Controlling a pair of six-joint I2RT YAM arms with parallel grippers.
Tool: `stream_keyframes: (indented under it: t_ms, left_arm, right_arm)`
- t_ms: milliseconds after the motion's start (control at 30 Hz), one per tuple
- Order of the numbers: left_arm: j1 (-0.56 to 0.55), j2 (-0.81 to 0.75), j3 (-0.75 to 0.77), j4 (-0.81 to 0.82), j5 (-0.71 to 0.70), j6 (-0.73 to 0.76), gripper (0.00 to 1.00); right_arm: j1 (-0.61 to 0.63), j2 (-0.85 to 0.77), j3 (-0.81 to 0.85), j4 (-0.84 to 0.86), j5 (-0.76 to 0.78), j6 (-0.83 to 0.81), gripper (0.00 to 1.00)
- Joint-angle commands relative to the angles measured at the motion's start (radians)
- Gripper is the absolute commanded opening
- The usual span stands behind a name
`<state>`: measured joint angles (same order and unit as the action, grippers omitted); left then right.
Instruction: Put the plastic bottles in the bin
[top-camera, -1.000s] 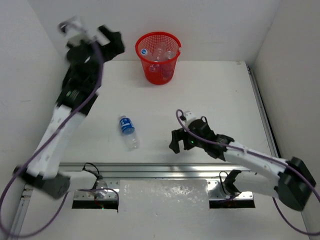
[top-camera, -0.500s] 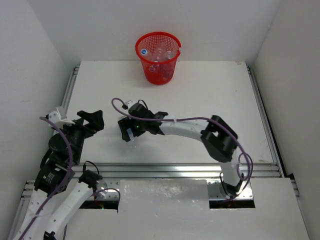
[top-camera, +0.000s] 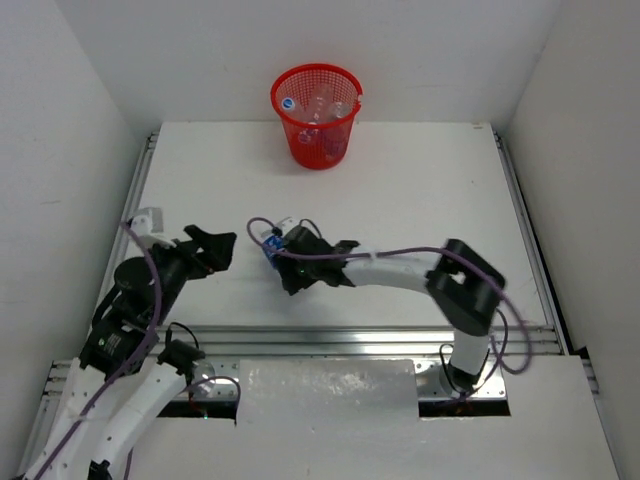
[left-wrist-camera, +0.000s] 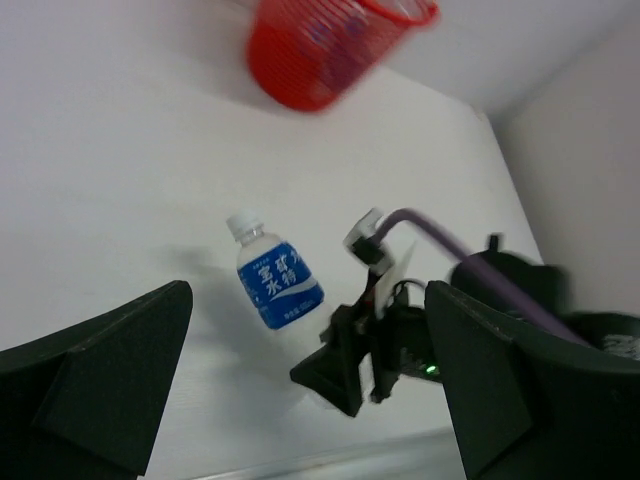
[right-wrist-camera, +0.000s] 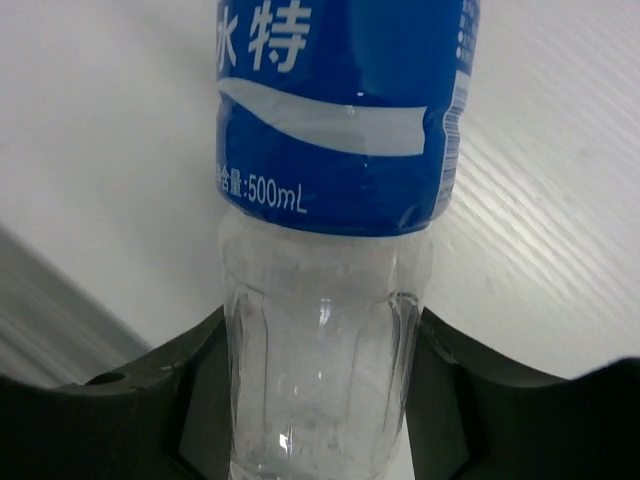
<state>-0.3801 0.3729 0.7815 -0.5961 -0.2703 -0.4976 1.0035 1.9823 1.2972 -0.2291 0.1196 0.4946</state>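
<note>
A clear plastic bottle with a blue label and a white cap is held just above the white table left of centre. My right gripper is shut on its clear lower half. In the right wrist view the bottle fills the gap and both fingers press its sides. My left gripper hangs open just left of it, holding nothing. From the left wrist I see the same bottle between my wide fingers. The red mesh bin stands at the far edge with several bottles inside.
A metal rail runs along the table's near edge, and another along its right side. White walls close in the left, back and right. Purple cables trail along both arms.
My right arm has swung left across the table and closed on the bottle, which has shifted slightly. My left arm has come back from beside the bin to the near left, still open.
</note>
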Motion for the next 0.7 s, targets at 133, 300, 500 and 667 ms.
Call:
stream_keyframes:
  t_ms: [133, 300, 500, 667]
  left_arm:
    - [-0.005, 0.222, -0.168, 0.661, 0.876, -0.146, 1.00]
    - [-0.084, 0.329, -0.190, 0.961, 0.925, -0.234, 1.00]
    - [-0.250, 0.587, -0.047, 0.977, 0.864, -0.124, 1.00]
    - [-0.252, 0.670, 0.022, 0.941, 0.864, -0.102, 0.82]
  right_arm:
    - [-0.182, -0.673, -0.600, 0.567, -0.304, 0.096, 0.03]
    - [-0.250, -0.967, -0.766, 0.709, -0.650, 0.030, 0.03]
    - [-0.250, -1.079, -0.688, 0.478, -0.686, -0.118, 0.03]
    - [-0.250, -1.152, -0.676, 0.346, -0.615, -0.206, 0.04]
